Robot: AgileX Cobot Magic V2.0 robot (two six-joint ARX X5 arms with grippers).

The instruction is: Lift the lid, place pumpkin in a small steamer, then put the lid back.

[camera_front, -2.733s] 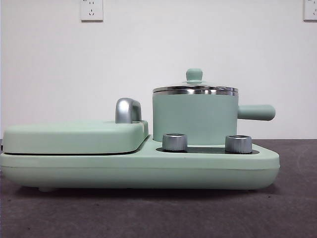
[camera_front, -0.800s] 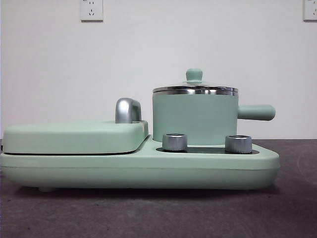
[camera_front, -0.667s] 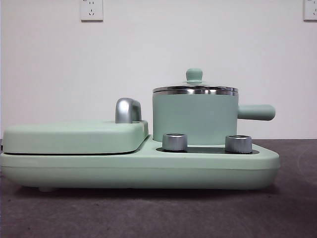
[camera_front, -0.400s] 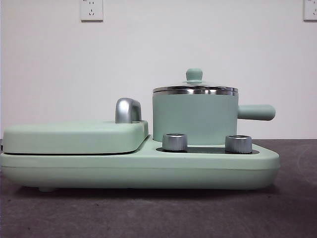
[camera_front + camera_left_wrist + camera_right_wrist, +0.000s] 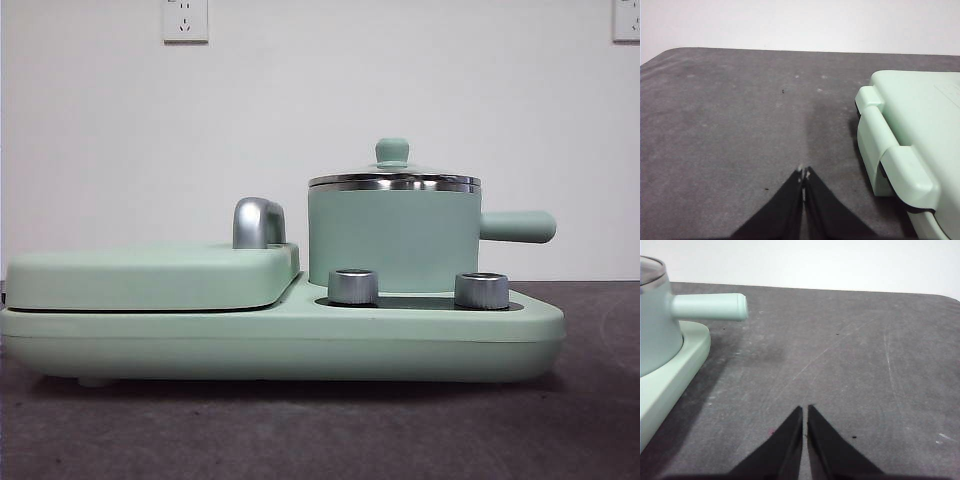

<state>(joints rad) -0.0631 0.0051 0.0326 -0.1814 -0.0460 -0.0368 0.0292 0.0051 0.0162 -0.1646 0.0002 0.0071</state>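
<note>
The small steamer (image 5: 392, 240), a mint-green pot with a steel rim and a straight side handle, stands on the right half of the mint-green cooker base (image 5: 280, 345). The lid (image 5: 393, 172) with its mint-green knob sits on the pot. The pot and its handle also show in the right wrist view (image 5: 660, 320). The pumpkin is out of view. My left gripper (image 5: 803, 173) is shut and empty over the bare table beside the cooker's left end. My right gripper (image 5: 805, 410) is shut and empty over the table to the right of the pot's handle.
The wide flat griddle cover (image 5: 150, 275) with a chrome handle (image 5: 257, 222) fills the cooker's left half; it also shows in the left wrist view (image 5: 912, 135). Two steel dials (image 5: 353, 286) stand in front of the pot. The dark grey table (image 5: 850, 360) lies around the cooker.
</note>
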